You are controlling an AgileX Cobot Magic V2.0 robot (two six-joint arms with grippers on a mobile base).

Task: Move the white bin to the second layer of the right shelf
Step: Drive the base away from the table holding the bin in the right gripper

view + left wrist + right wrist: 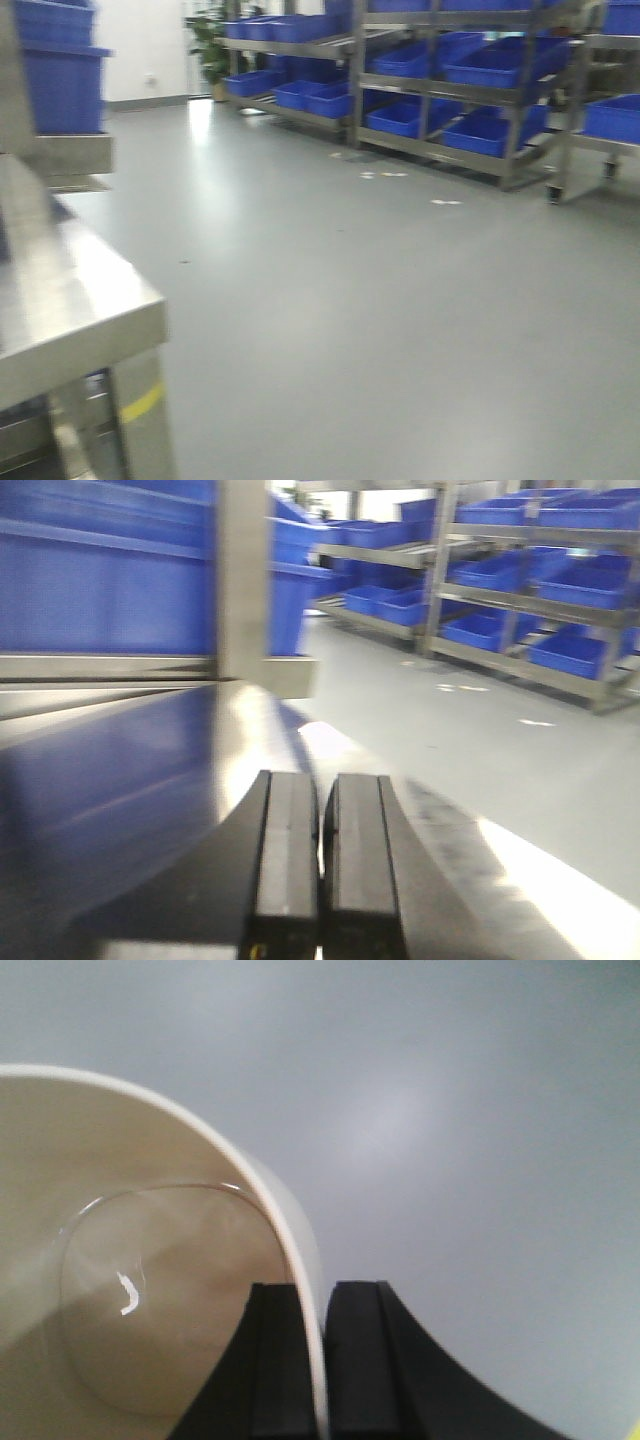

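Note:
The white bin (130,1290) fills the left of the right wrist view, cream-white with a rounded base. My right gripper (318,1360) is shut on its rim, one finger inside and one outside, holding it above the grey floor. My left gripper (322,860) is shut and empty over a shiny steel tabletop (120,770). Steel racks with blue crates (480,110) stand far across the floor in the front view; I cannot tell which is the right shelf second layer. The bin and both grippers are out of the front view.
A steel table (70,300) stands at the left with a yellow-marked leg (140,405). Stacked blue crates (60,70) sit behind it. Grey floor (380,320) stretches to the racks. A potted plant (210,45) stands at the back.

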